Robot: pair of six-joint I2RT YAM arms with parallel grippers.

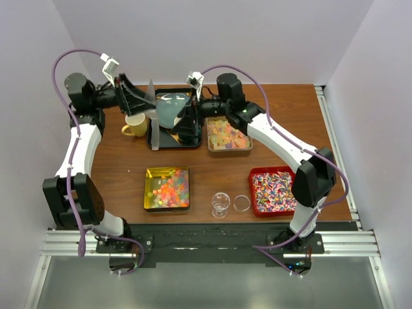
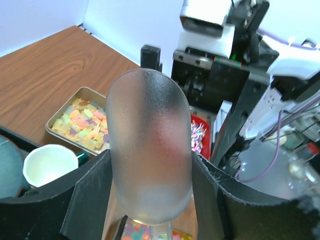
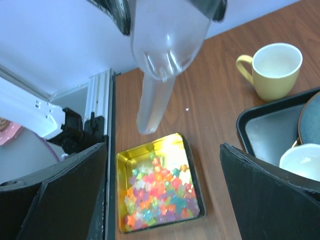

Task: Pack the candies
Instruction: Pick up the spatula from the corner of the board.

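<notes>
The candies lie in three containers: bright ones in a gold tin (image 1: 167, 188) (image 3: 157, 192), pastel cubes in a silver tray (image 1: 228, 136) (image 2: 82, 122), and striped wrapped pieces in a red tray (image 1: 273, 190) (image 2: 198, 137). My left gripper (image 1: 136, 101) (image 2: 150, 192) is shut on a frosted clear scoop (image 1: 153, 119) (image 2: 149, 145), held above the table at the back left. The scoop (image 3: 167, 35) hangs with its handle down over the far edge of the gold tin. My right gripper (image 1: 186, 124) (image 3: 163, 160) stands open and empty, next to the scoop and above the black tray.
A black tray (image 1: 162, 142) (image 3: 270, 131) at the back holds a blue plate (image 1: 171, 105) and a white cup (image 3: 302, 160) (image 2: 50, 165). A yellow mug (image 1: 135, 125) (image 3: 273, 69) stands left of it. A small glass jar (image 1: 221, 205) and its lid (image 1: 242, 203) sit near the front edge.
</notes>
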